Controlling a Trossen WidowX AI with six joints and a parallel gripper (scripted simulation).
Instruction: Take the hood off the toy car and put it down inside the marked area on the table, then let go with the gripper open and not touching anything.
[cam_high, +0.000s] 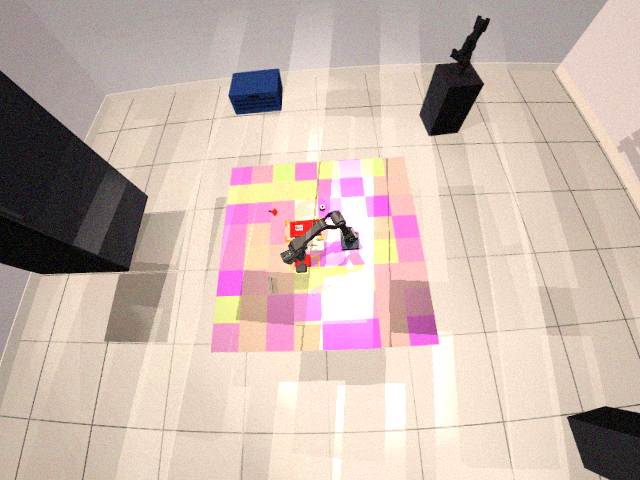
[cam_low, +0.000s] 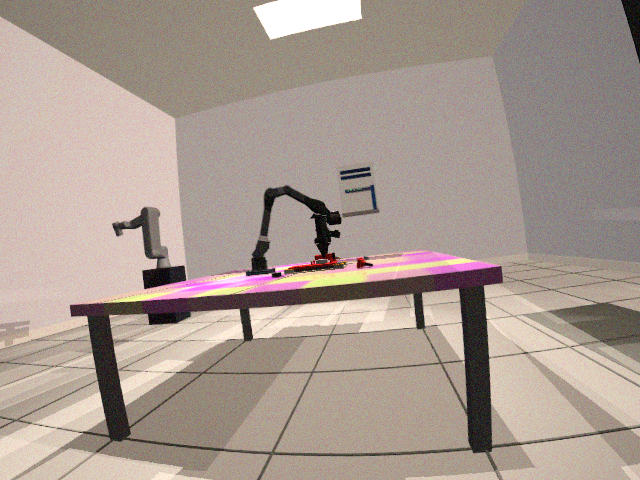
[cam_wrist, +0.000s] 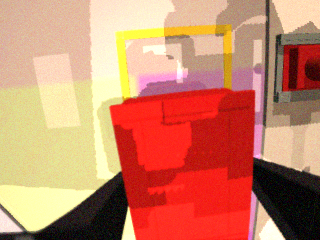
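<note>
Gripper (cam_high: 301, 260) (cam_low: 324, 255) (cam_wrist: 185, 170) pinching red hood (cam_high: 302, 260) (cam_wrist: 187, 150), hood between both fingers, partly covering yellow outline (cam_high: 318, 262) (cam_wrist: 121, 65).
</note>
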